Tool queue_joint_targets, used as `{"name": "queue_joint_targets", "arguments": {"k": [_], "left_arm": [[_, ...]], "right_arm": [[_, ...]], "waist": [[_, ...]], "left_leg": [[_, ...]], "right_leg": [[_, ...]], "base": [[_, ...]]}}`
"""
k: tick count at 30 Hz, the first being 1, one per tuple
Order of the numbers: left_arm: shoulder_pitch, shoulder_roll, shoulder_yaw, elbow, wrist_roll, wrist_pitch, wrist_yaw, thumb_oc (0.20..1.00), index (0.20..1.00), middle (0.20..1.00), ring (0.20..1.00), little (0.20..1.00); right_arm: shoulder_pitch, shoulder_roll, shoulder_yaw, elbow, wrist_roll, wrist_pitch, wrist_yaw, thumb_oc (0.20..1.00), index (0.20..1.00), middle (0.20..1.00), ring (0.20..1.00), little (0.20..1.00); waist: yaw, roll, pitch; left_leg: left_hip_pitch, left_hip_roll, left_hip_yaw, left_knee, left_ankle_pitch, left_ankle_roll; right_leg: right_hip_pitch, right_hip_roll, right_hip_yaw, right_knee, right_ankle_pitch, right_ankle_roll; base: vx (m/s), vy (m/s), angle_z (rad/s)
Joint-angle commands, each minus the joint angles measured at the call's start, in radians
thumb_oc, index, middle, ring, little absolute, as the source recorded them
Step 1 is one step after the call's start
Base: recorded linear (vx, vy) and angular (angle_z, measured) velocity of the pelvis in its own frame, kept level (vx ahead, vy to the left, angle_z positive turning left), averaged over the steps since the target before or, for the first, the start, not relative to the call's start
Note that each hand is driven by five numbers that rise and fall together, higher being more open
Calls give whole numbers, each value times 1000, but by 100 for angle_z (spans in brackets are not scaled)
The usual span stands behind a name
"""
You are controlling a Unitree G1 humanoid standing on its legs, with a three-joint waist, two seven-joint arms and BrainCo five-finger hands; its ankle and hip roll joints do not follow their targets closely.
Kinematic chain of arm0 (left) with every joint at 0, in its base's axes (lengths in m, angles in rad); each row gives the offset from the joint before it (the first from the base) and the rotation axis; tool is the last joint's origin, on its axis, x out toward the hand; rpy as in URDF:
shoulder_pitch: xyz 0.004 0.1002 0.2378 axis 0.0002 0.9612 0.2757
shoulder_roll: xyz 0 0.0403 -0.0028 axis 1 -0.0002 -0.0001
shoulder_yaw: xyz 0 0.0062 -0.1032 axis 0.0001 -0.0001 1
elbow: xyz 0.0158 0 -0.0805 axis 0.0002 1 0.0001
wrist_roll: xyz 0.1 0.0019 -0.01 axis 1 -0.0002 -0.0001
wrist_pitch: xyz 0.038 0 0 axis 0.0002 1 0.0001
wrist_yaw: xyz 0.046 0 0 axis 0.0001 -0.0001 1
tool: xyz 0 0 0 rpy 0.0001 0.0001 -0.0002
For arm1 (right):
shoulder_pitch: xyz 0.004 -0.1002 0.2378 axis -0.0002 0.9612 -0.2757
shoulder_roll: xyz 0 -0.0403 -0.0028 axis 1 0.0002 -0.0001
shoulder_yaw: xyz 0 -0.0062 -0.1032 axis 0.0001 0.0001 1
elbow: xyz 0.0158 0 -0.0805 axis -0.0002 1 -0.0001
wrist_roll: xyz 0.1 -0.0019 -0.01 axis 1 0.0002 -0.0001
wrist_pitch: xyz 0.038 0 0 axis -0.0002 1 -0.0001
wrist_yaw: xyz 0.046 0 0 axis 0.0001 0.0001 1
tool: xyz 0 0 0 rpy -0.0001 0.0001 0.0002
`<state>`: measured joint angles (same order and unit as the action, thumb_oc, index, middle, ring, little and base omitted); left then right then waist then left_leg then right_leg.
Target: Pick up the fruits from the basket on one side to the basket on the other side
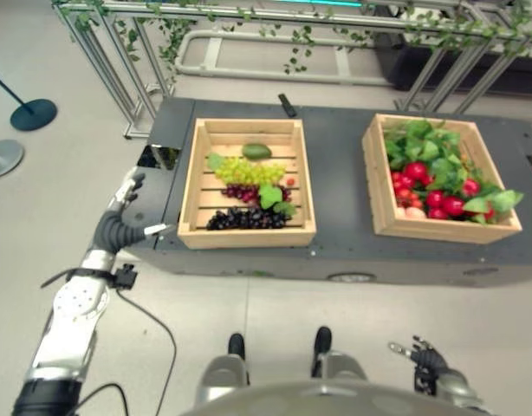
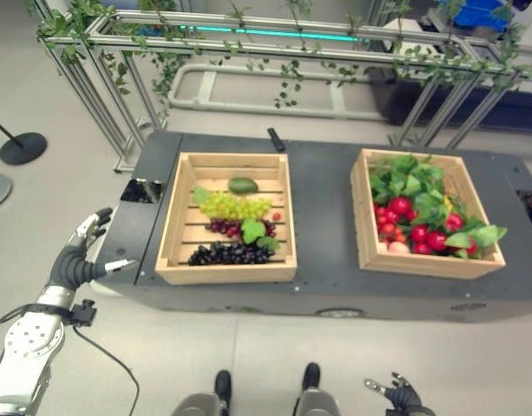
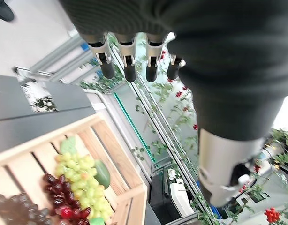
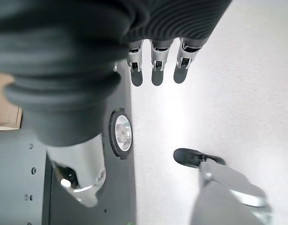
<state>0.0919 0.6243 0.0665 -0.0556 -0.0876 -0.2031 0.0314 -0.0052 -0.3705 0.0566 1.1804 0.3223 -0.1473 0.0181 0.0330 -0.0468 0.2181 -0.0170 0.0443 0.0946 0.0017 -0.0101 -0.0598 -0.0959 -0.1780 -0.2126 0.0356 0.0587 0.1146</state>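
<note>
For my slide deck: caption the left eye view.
Left hand open beside the grape crate; second crate holds red fruit.

Bare table strip [image 1: 340, 186] between crates passable; left crate wall [image 1: 190, 178] faces left hand [image 1: 127, 195].

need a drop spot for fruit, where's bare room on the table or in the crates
The widest free patch is the dark table top between the left crate and the right crate. Inside the left crate, bare slats show along its near-left side and far edge around the grapes. The right crate is crowded with leaves and red fruit.
</note>
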Motion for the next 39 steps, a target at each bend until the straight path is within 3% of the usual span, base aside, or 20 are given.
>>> {"name": "queue_joint_targets", "arguments": {"k": [1,3,5,7,9,11,13,14,17,20,30,39], "left_arm": [[-58,-11,0,-50,29,-59,33,1000,1000,1000,1000,1000],[-91,-14,-30,-34,24,-64,42,1000,1000,1000,1000,1000],[-127,-24,-55,-8,16,-67,57,1000,1000,1000,1000,1000],[-178,-24,-84,33,10,-66,82,1000,1000,1000,1000,1000],[-182,-20,-90,39,17,-65,89,1000,1000,1000,1000,1000],[-192,-15,-93,55,23,-66,105,1000,1000,1000,1000,1000],[-198,-12,-96,72,21,-63,122,1000,1000,1000,1000,1000],[-196,-8,-94,74,25,-64,129,1000,1000,1000,1000,1000],[-190,9,-74,60,31,-67,146,1000,1000,1000,1000,1000],[-224,30,-79,73,53,-66,166,1000,1000,1000,1000,1000],[-373,79,-93,173,88,-66,256,1000,1000,1000,1000,1000],[-534,163,-133,168,84,-84,304,1000,1000,1000,1000,1000]], "right_arm": [[-43,-35,31,-24,-3,-20,-16,1000,1000,1000,1000,1000],[-36,-46,43,-38,-3,-24,-14,1000,1000,1000,1000,1000],[-33,-60,60,-61,-10,-29,-19,1000,1000,1000,1000,1000],[-30,-80,72,-96,-12,-32,-24,1000,1000,1000,1000,1000],[-27,-85,73,-98,-17,-35,-29,1000,1000,1000,1000,1000],[-27,-85,74,-85,-17,-40,-38,1000,1000,1000,1000,1000],[-38,-85,85,-85,-19,-43,-48,1000,1000,1000,1000,1000],[-41,-84,96,-91,-25,-48,-50,1000,1000,1000,1000,1000],[-71,-66,107,-113,-16,-60,-50,1000,1000,1000,1000,1000],[-91,-60,122,-125,-14,-59,-52,1000,1000,1000,1000,1000],[-126,-47,160,-170,-16,-66,-60,1000,1000,1000,1000,1000],[-129,-35,190,-159,2,-77,-53,1000,1000,1000,1000,1000]], "waist": [[-33,11,-1],[-50,23,16],[-56,31,53],[-48,30,118],[-47,33,137],[-56,36,137],[-51,45,146],[-51,55,150],[-63,32,183],[-72,31,184],[-97,10,233],[-118,-13,251]], "left_leg": [[33,-23,15,92,-149,23],[-2,3,16,214,-159,-7],[-97,36,11,390,-90,-52],[-215,33,-25,552,26,-86],[-262,39,-21,560,33,-89],[-289,57,1,422,53,-76],[-295,40,-7,241,51,-53],[-287,49,-9,145,81,-47],[-290,20,-14,168,29,-10],[-304,14,23,142,30,2],[-345,14,65,130,25,6],[-382,21,75,204,-21,12]], "right_leg": [[-132,-5,-10,117,-36,46],[-125,-1,-27,147,-75,23],[-105,12,-39,149,-107,-9],[-94,22,-41,157,-135,-50],[-90,29,-48,153,-143,-54],[-91,39,-62,129,-141,-48],[-93,61,-52,114,-142,-35],[-108,80,-46,123,-147,-30],[-194,61,7,214,-134,-15],[-229,62,36,188,-117,-5],[-298,63,68,163,-90,6],[-333,64,90,189,-93,9]], "base": [[164,-215,25],[149,-259,29],[88,-319,49],[62,-367,73],[56,-219,34],[136,-134,34],[176,-7,38],[139,68,39],[29,122,-44],[34,133,-40],[24,56,-19],[7,-1,-6]]}}
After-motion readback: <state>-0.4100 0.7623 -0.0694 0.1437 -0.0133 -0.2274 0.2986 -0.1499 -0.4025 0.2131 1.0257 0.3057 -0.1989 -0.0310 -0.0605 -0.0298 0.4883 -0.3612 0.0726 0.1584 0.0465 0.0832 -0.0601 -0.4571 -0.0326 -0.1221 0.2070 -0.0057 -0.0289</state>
